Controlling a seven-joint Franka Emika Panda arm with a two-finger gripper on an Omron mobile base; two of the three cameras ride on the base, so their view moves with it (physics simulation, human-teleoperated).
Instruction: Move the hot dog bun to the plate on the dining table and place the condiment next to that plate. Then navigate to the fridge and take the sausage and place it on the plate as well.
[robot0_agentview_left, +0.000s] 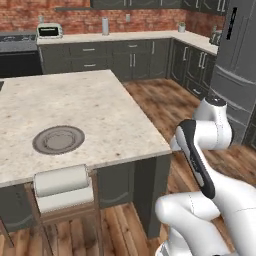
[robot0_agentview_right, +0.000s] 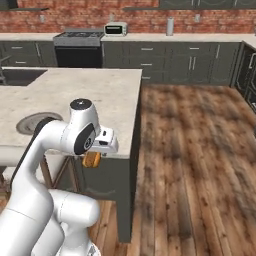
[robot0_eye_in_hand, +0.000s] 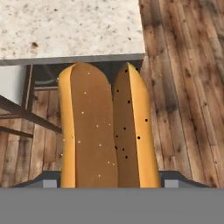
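Hot dog bun (robot0_eye_in_hand: 109, 131) gripped between the fingers (robot0_eye_in_hand: 43, 183), just off the island counter's (robot0_agentview_left: 100, 115) corner; plate (robot0_agentview_left: 58, 139) lies beyond.

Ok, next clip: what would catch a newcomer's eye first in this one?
The split golden-brown hot dog bun looms in the hand view, gripped in the hand beside the edge of the speckled stone dining table, over the plank floor. From the right base view the bun hangs as an orange lump under the white arm's wrist. On the table sits a round grey plate, with nothing on it yet.
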